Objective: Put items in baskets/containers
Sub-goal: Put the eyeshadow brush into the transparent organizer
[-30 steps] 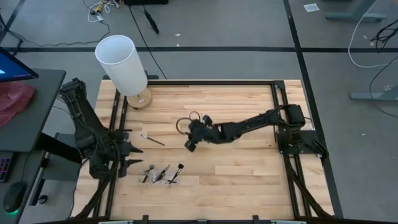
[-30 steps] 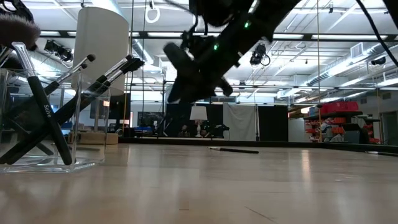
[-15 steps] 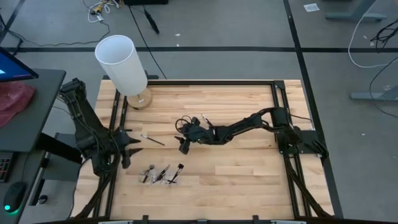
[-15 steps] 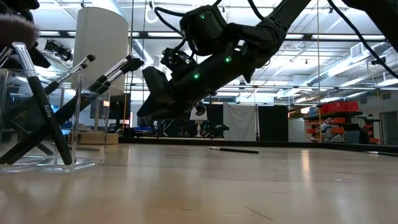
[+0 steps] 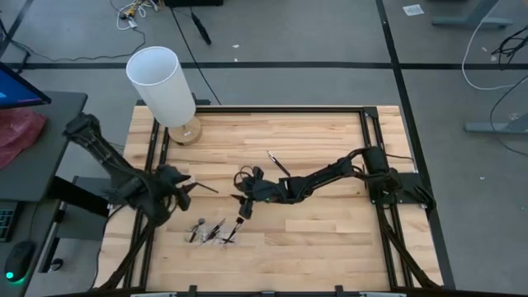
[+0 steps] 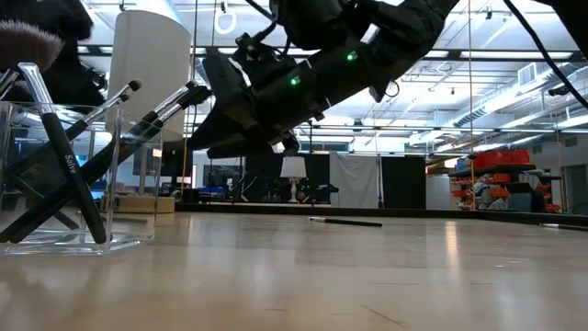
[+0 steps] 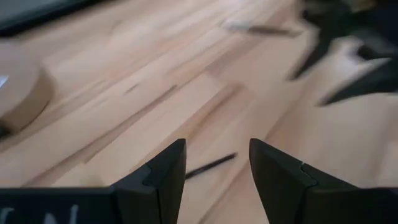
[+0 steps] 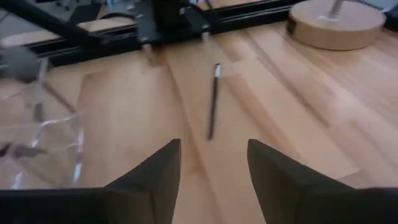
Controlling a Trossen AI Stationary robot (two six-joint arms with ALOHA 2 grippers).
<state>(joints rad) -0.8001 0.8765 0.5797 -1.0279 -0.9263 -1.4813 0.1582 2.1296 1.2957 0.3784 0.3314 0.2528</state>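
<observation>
From above, I have the right gripper [image 5: 242, 208] stretched low across the table, just beside the tray [image 5: 213, 232]. The left gripper [image 5: 186, 191] sits at the table's left side, near a loose brush [image 5: 202, 186]. A second brush [image 5: 277, 162] lies well apart, behind the right arm.

At table height, the tray [image 6: 78, 175] holds several brushes leaning crossed against its walls.

Through the left wrist, my jaws stand apart with nothing between them, a brush [image 7: 210, 164] on the wood ahead.

Through the right wrist, the jaws are also apart and empty; the brush [image 8: 213, 99] lies ahead, the tray [image 8: 43, 146] off to one side, though blur hides its rim.

My worry: both arms aim near one brush and could collide, or the right arm could nudge the light tray and tip its leaning load.
</observation>
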